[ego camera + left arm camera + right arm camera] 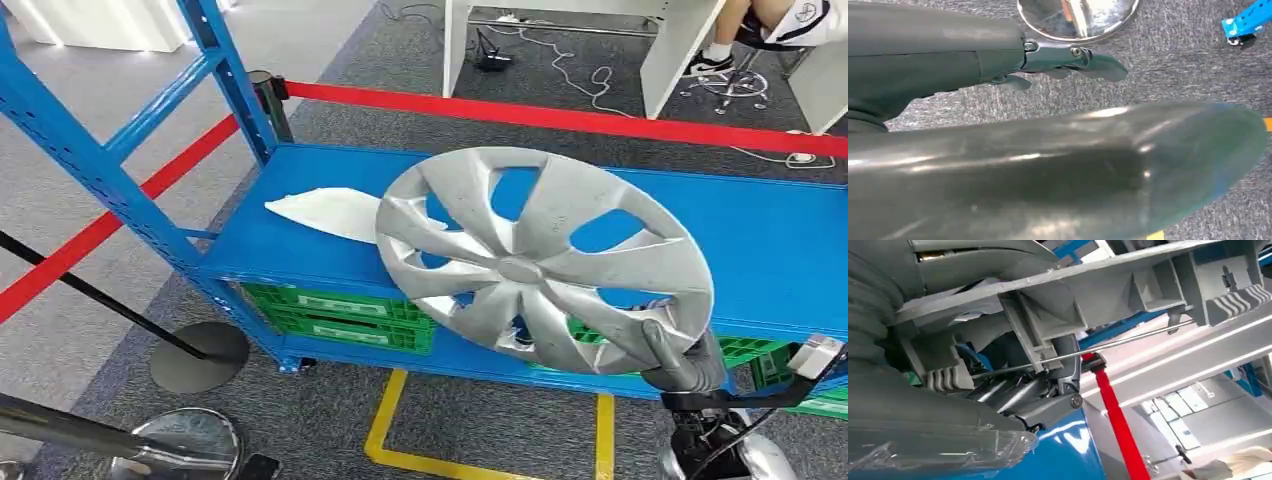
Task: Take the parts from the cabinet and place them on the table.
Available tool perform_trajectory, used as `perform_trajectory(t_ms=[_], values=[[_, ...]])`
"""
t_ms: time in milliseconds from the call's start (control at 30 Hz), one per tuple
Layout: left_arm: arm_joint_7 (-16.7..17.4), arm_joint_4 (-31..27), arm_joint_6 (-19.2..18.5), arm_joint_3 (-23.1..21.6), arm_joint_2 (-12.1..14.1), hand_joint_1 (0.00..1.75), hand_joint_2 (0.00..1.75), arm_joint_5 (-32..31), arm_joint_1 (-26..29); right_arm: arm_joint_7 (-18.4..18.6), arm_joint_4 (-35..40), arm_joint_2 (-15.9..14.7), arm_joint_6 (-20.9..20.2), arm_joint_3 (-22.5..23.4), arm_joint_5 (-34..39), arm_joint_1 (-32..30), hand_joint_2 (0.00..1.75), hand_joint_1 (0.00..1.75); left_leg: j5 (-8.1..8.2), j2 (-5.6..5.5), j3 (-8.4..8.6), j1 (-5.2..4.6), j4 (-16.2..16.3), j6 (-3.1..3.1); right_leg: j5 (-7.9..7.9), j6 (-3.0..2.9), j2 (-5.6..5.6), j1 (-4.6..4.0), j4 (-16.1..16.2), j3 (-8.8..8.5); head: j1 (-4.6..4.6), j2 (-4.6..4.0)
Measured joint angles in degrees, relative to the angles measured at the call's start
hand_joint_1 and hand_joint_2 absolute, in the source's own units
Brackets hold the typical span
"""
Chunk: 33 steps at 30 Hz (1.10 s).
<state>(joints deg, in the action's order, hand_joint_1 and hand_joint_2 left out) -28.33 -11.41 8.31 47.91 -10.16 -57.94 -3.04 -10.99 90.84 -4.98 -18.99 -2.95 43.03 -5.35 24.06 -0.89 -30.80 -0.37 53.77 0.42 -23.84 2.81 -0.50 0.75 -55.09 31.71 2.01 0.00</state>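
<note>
Right hand (685,362) grips the hubcap (540,262) (seemingly by its lower rim) above the shelf (780,250).

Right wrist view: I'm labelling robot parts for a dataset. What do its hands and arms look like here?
The right hand has a grey ribbed cover, dark metal fingers with screw pivots, and clear plastic film over the grey thumb. The left hand shows smooth grey casing and dark, glossy fingers.

Bright, even indoor light with soft shadows; the left wrist view's near robot hand (1058,170) is blurred and glare-streaked
</note>
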Motion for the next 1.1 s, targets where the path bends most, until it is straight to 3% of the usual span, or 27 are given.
perform_trajectory(t_ms=[167, 300, 333, 500, 867, 1100], values=[[0.00, 0.00, -0.40, 0.00, -0.04, 0.00, 0.00, -0.33, 0.00, 2.71, -0.50, 0.50, 0.79, 0.15, 5.67, -0.06, 1.75, 1.75, 0.00, 0.00, -0.01, 0.00, 0.00, 0.00, 0.00, 0.00, 0.00, 0.00, 0.00, 0.01, 0.00, 0.00], [-0.15, 0.00, -0.55, 0.00, -0.04, 0.00, 0.00, -0.55, 0.00, 6.21, -1.27, 0.52, 1.11, 0.15, 14.59, -0.48, 1.75, 1.75, 0.00, 0.00, -0.01, 0.00, 0.00, 0.00, 0.00, 0.00, 0.01, 0.00, 0.00, 0.00, 0.00, 0.00], [-0.48, 0.00, -0.53, 0.00, -0.04, 0.00, 1.75, -0.70, 0.01, 6.40, -1.44, 0.52, 1.09, 0.15, 15.98, -0.68, 1.75, 1.75, 0.00, 0.00, -0.02, 0.00, 0.00, 0.00, 0.00, 0.00, 0.01, 0.00, 0.00, 0.01, 0.00, 0.00], [-2.23, 0.00, 0.44, 0.00, -0.04, 0.00, 1.75, -1.55, 0.02, 5.77, -1.75, 0.52, 1.82, 0.22, 14.91, -1.22, 1.75, 1.75, 0.00, 0.00, -0.03, -0.01, 0.00, 0.00, 0.00, 0.00, -0.01, 0.01, 0.00, 0.02, 0.00, 0.00], [-4.11, 0.00, 0.98, 0.00, -0.04, 0.00, 1.75, -1.44, 0.00, 0.76, -0.33, 0.52, 4.35, 0.24, 3.26, -1.17, 1.75, 1.75, 0.00, 0.00, -0.05, 0.00, 0.00, 0.00, 0.00, 0.00, -0.01, 0.00, 0.00, 0.05, -0.02, 0.00], [-3.17, 0.00, -0.92, 0.00, -0.04, 0.00, 1.75, -1.05, -0.02, -0.46, 2.36, 0.20, 0.96, 0.22, -0.17, -1.24, 1.75, 1.75, 0.00, 0.00, -0.06, -0.01, 0.00, 0.00, 0.00, 0.00, -0.01, 0.01, 0.00, 0.07, 0.00, 0.00]])
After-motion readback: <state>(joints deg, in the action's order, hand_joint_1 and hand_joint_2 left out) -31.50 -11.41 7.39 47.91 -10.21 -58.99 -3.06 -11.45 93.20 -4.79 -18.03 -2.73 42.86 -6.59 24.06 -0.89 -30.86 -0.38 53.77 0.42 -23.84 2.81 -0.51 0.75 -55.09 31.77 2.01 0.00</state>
